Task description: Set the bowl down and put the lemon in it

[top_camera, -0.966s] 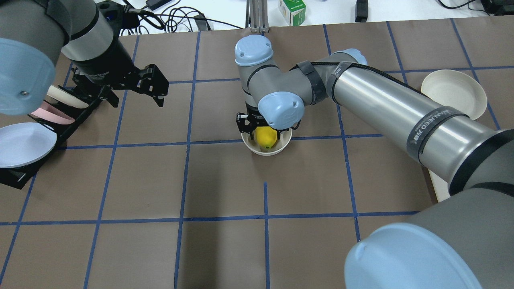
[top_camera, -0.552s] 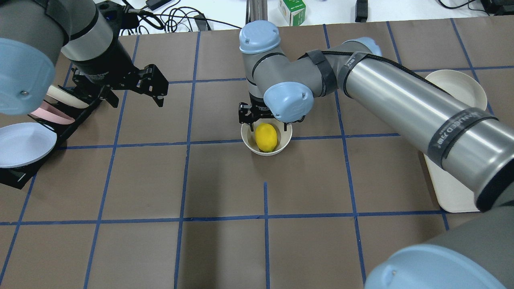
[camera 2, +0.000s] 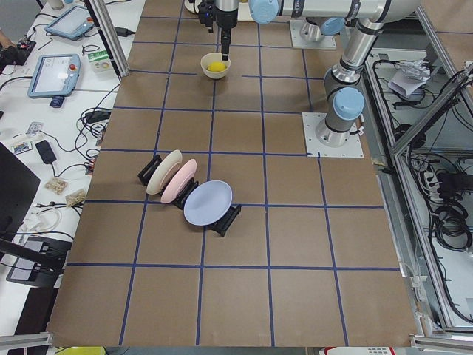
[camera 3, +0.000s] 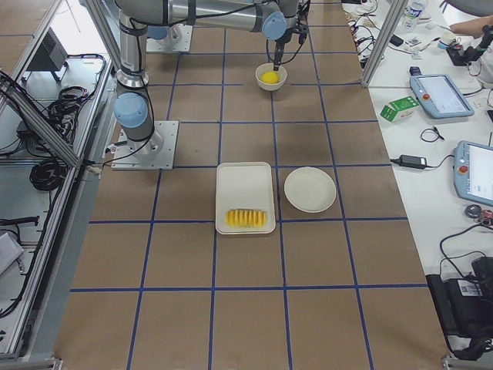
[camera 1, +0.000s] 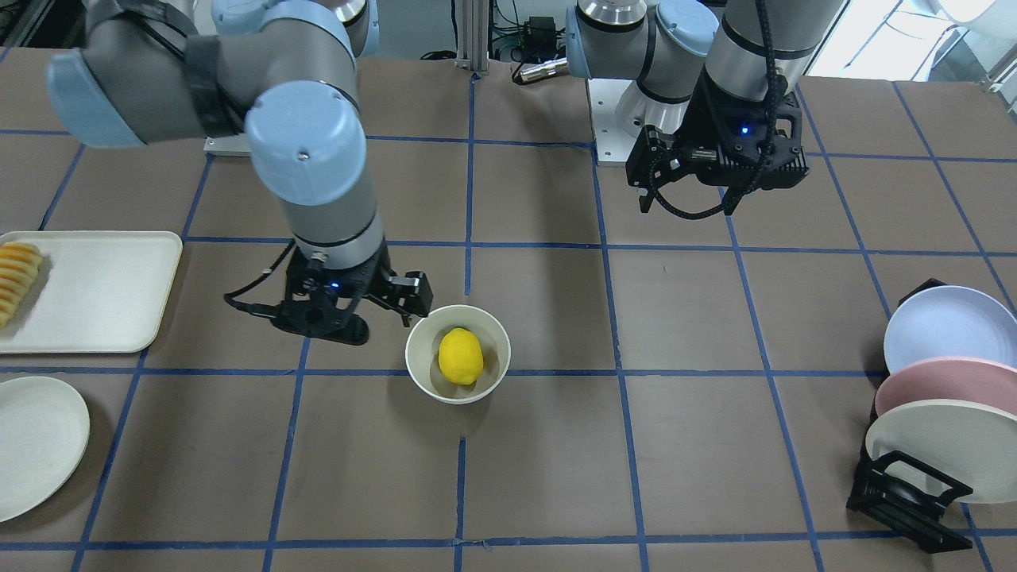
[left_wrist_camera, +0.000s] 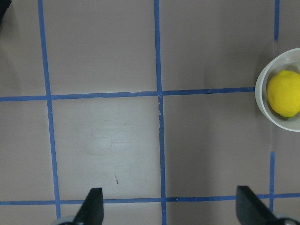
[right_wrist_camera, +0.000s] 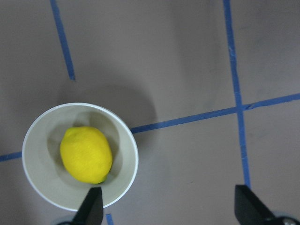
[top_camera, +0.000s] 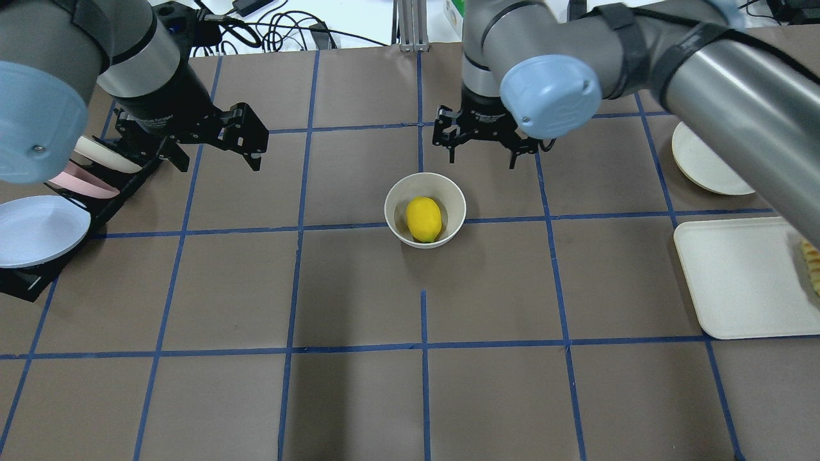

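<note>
Brown paper, gridded with blue tape, covers the bench (top_camera: pixel 359 397). Starting at the left of the overhead view, we see a black rack (top_camera: pixel 25 282) holding three plates on edge: a pale lavender plate (top_camera: pixel 38 230), a pink plate (top_camera: pixel 83 184) and a cream plate (top_camera: pixel 106 159). Just beside the rack, the left pincer (top_camera: pixel 220 157) hangs over the bench with its fingers spread wide and nothing between them. Its wrist camera shows both fingertips well apart over bare paper, with the bowl at the right edge of that view.

Near the middle of the bench we find the bowl (top_camera: pixel 394 195), upright and sitting on a blue tape line. The lemon (top_camera: pixel 424 219) lies inside it, on the bottom, touched by neither pincer.

A little to the right, on the far side of the bowl, the right pincer (top_camera: pixel 482 155) is released. Its fingers are parted and empty, near the bowl but clear of it. From its wrist camera we look down on the bowl and lemon at the lower left.

Further right lies a flat cream plate (top_camera: pixel 701 165), partly hidden by the right arm (top_camera: pixel 737 83), and nearer the robot a cream tray (top_camera: pixel 737 282). At the tray's right end sits a row of orange-yellow slices (top_camera: pixel 812 262), cut off by the edge of the overhead view.
</note>
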You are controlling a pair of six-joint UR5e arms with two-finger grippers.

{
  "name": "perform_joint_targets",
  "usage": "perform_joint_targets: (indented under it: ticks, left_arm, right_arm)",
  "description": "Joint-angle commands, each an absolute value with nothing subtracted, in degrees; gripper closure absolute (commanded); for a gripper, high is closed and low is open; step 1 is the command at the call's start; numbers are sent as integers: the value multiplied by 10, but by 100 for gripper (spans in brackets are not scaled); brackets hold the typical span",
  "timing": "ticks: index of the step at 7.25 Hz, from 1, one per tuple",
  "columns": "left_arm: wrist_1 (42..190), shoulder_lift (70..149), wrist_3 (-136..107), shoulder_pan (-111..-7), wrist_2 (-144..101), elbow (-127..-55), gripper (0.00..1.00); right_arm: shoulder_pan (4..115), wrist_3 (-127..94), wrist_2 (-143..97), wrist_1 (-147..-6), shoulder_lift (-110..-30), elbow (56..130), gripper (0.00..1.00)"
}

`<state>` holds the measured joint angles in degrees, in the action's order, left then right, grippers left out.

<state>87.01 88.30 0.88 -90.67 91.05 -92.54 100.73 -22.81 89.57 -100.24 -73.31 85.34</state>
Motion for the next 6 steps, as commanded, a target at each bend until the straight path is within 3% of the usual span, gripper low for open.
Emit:
perform_joint_targets:
  ticks: [1, 6]
  left_arm:
    - [870, 882, 8, -908, 910, -925, 0]
    - [870, 883, 8, -906, 911, -926, 0]
  right_arm:
    - [934, -187, 895, -964, -794, 853, 0]
    - [872, -139, 924, -879, -874, 858, 0]
